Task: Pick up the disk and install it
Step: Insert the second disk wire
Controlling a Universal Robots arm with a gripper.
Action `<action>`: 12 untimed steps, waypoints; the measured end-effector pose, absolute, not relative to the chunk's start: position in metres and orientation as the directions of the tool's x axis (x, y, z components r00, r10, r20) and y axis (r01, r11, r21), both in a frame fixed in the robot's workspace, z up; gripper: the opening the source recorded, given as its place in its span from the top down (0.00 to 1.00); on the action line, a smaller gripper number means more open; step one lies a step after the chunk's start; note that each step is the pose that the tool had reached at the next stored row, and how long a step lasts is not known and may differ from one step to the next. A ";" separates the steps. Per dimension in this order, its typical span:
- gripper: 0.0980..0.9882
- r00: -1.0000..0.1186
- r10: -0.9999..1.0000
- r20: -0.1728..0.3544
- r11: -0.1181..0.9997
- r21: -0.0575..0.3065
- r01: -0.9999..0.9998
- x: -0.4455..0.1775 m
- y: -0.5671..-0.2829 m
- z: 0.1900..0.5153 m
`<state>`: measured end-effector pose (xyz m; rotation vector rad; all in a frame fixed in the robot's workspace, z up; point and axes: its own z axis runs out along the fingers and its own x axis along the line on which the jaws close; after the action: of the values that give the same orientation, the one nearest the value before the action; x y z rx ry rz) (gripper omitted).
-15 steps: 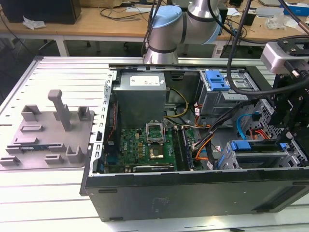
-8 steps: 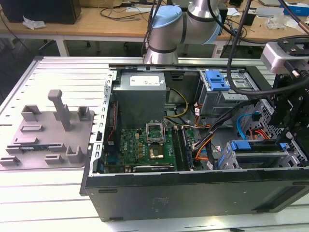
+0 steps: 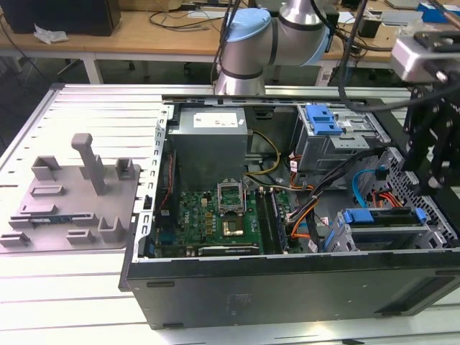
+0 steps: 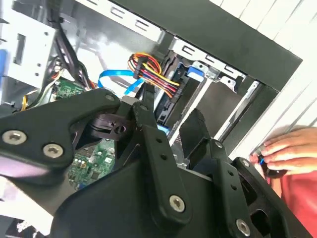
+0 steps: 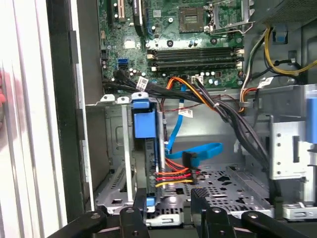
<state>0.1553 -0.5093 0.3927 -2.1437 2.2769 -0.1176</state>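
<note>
Hovering over the open case's drive bay (image 3: 384, 230), the claw (image 3: 429, 154) is seen empty, fingers apart; the disk (image 5: 148, 153) sits slotted in the bay, seemingly installed already.

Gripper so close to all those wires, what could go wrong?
1. The gripper hangs right by the colored wires and the blue cable next to the disk. It might snag one or tug it loose.
2. A person's hand is at the edge of the case, close to the gripper. It could get bumped or pinched.
</note>
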 end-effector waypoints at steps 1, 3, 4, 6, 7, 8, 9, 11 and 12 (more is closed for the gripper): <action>0.57 -0.061 -0.996 0.063 0.057 -0.064 -0.996 0.155 -0.499 0.397; 0.58 -0.061 -0.993 0.100 0.055 -0.065 -0.996 0.155 -0.481 0.399; 0.66 -0.061 -0.992 0.112 0.054 -0.066 -0.996 0.155 -0.476 0.399; 0.74 -0.061 -0.989 0.137 0.052 -0.066 -0.996 0.155 -0.471 0.399; 0.74 -0.059 -0.988 0.144 0.050 -0.067 -0.997 0.155 -0.470 0.399; 0.74 -0.056 -0.987 0.148 0.047 -0.067 -0.997 0.154 -0.470 0.399; 0.74 -0.051 -0.987 0.155 0.042 -0.067 -0.997 0.153 -0.469 0.399; 0.74 -0.040 -0.985 0.168 0.029 -0.067 -0.997 0.149 -0.465 0.399; 0.74 -0.036 -0.984 0.173 0.025 -0.067 -0.997 0.148 -0.463 0.399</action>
<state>0.1479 -0.4632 0.3988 -2.2332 2.3030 -0.2726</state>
